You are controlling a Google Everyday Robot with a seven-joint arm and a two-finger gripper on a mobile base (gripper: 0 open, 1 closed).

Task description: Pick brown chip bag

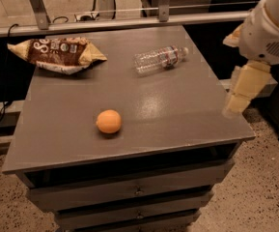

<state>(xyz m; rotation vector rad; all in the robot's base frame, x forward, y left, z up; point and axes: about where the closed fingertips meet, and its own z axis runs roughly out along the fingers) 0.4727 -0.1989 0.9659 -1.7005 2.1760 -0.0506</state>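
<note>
The brown chip bag point(57, 53) lies flat at the far left corner of the grey tabletop point(173, 105). It is crinkled, with a dark brown middle, white lettering and tan-yellow ends. My gripper point(237, 96) hangs from the white arm point(269, 28) at the right edge of the table. It is well above the front right corner, far from the bag and holding nothing I can see.
A clear plastic bottle point(159, 59) lies on its side at the far right of the table. An orange point(108, 121) sits near the front middle. Drawers point(139, 190) are below the top. A metal rail point(129, 21) runs behind the table.
</note>
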